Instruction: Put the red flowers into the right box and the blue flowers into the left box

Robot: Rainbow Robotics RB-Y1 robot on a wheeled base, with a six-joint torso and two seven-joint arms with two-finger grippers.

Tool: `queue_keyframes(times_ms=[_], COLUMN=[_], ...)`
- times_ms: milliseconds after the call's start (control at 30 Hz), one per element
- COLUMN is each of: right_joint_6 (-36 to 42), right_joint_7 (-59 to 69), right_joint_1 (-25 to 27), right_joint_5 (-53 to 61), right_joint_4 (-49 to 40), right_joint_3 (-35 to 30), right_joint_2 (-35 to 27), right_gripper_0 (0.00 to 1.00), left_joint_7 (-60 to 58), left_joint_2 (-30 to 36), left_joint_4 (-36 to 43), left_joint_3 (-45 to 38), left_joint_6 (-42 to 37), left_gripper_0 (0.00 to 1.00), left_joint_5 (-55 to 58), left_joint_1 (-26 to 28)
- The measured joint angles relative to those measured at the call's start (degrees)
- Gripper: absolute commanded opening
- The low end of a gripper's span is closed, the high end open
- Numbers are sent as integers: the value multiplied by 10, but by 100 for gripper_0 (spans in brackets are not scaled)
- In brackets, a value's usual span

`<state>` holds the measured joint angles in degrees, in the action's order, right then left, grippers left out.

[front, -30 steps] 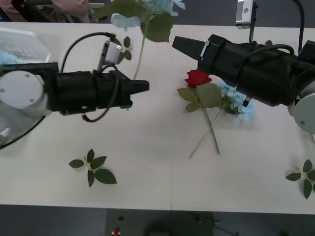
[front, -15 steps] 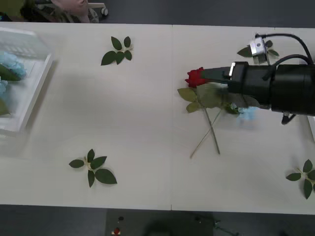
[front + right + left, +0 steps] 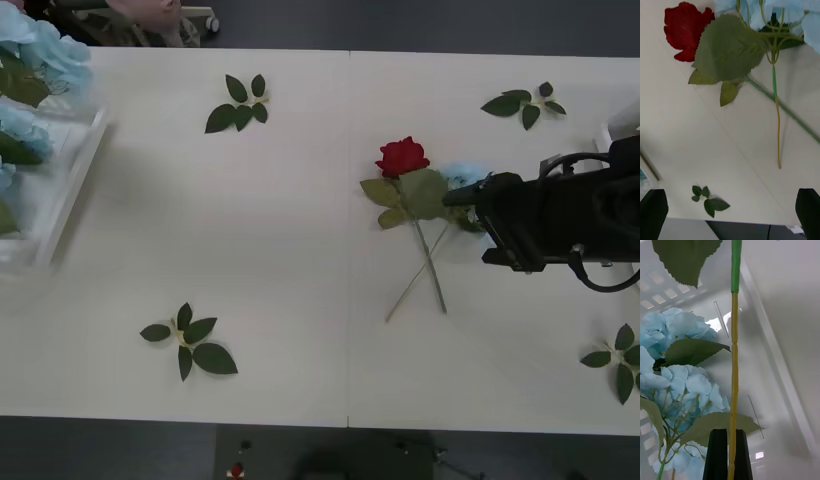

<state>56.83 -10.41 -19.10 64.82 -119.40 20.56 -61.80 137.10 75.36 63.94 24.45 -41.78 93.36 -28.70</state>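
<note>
The right gripper (image 3: 455, 193), black fingers spread wide apart, hovers just beside a deep-red artificial rose (image 3: 402, 157) and a pale sky-blue fluffy flower cluster (image 3: 790, 15) whose thin green stems cross on the white table (image 3: 300, 250). The left gripper (image 3: 729, 453) is clamped on the yellow-green stem of a blue flower (image 3: 734, 352) above the white slotted plastic basket (image 3: 70, 185) at the table's left edge, apparently over other blue clusters (image 3: 681, 386) lying inside. Loose green leaf sprigs (image 3: 190, 345) are scattered across the table.

Hidden and cut-off items
We see the blue flower (image 3: 462, 176) half behind the right arm; the left box (image 3: 62, 200) is cropped at the front view's edge.
</note>
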Motion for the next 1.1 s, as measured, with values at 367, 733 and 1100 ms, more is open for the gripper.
queue_keyframes(times_ms=[367,733,1100], right_joint_6=[95,75,53], right_joint_7=[52,52,29], right_joint_1=[-57,-115,-145], right_joint_5=[-168,-281,-291], right_joint_4=[106,212,301], right_joint_3=[1,145,161], right_joint_2=[139,167,176], right_gripper_0=[100,100,92], left_joint_7=[0,25,156], left_joint_2=[0,4,3], left_joint_4=[-39,-20,190], left_joint_3=[0,-2,-189], left_joint_6=[21,22,-76], left_gripper_0=[60,100,100], left_joint_5=[-15,74,215], left_joint_1=[19,19,22])
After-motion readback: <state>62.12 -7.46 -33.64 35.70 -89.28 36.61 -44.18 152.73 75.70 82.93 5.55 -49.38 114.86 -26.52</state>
